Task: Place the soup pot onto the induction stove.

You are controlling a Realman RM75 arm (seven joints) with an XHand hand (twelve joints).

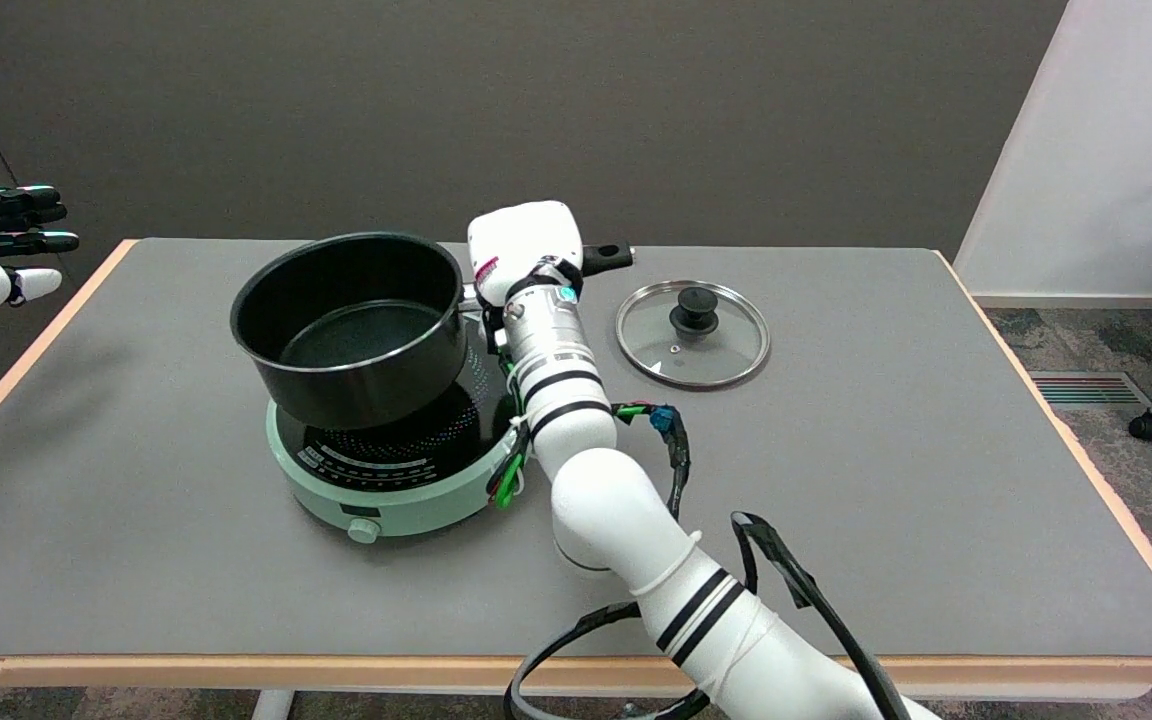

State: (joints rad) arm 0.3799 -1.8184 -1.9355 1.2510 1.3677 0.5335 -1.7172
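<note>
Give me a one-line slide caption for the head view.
Right hand holds black soup pot by its handle over mint-green induction stove; round glass lid lies beside.

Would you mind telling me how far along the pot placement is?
Done: the soup pot has been carried over the induction stove. In hand: the right hand grips its handle; whether the pot is resting is unclear. Left: settle and release. The glass lid lies aside.

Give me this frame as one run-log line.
right hand: grips soup pot handle | soup pot: over induction stove, contact unclear | glass lid: on table, right of stove
</note>
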